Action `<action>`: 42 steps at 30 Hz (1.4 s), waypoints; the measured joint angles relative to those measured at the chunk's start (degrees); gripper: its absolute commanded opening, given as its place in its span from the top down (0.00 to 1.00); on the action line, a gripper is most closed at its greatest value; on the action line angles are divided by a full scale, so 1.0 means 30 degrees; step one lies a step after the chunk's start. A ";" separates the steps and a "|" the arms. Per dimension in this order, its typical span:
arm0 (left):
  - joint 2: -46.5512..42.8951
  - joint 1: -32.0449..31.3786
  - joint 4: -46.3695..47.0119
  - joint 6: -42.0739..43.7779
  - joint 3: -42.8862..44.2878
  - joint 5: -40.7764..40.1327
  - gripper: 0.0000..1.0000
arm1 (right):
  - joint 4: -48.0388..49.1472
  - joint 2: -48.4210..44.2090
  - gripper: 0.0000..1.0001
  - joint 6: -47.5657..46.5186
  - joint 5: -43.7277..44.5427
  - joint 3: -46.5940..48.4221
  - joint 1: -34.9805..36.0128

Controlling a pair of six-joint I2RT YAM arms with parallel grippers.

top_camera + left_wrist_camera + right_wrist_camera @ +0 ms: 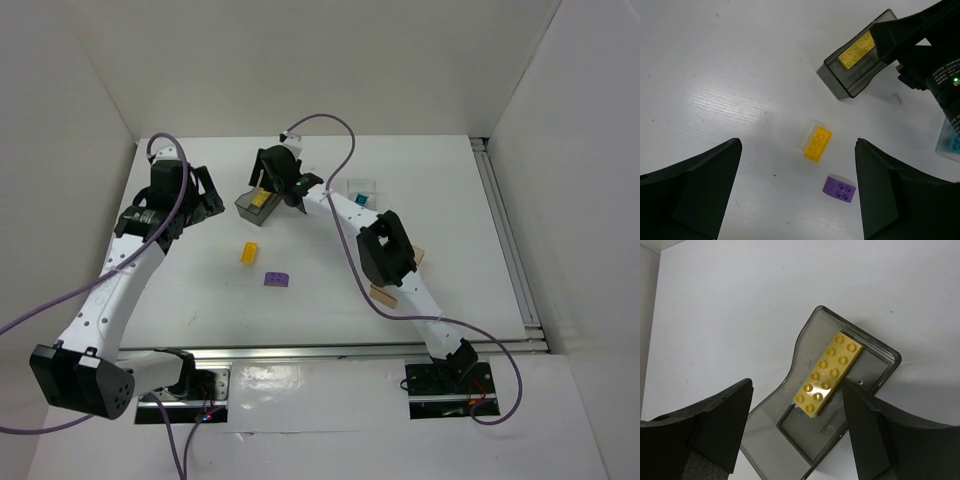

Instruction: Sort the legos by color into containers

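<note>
The smoky grey bin [250,208] holds a long yellow plate [829,372]. My right gripper [270,180] hangs open and empty just above this bin [807,337], one jaw on each side of the plate. A yellow brick [249,252] and a purple brick [277,279] lie loose on the table. The left wrist view shows both the yellow brick [818,143] and the purple brick [840,188] ahead of my open, empty left gripper [797,200]. That gripper [205,195] hovers left of the grey bin [852,75]. The clear bin [364,187] holds a teal brick [360,199].
An amber-peach bin [417,255] is mostly hidden under my right arm, at the right of the table. White walls enclose the table at the left, back and right. A metal rail [510,240] runs along the right edge.
</note>
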 measured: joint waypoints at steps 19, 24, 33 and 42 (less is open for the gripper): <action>0.6645 -0.2922 0.1581 0.1574 -0.1705 0.2186 0.04 | 0.0284 -2.2454 0.14 -0.1785 0.1166 -2.0655 -0.1209; 0.8655 -0.3876 0.1829 0.1508 -0.1035 0.1596 0.17 | -0.0896 -2.4064 0.14 -0.1639 0.1377 -2.3445 -0.1464; 1.0222 -0.4277 0.1894 0.0925 -0.1005 0.0517 0.13 | -0.2470 -2.5339 0.14 -0.1639 0.1472 -2.4633 -0.2339; 1.1249 -0.4277 0.2237 0.0517 -0.1217 0.0284 0.27 | -0.2601 -2.5828 0.14 -0.1639 0.1173 -2.5165 -0.2980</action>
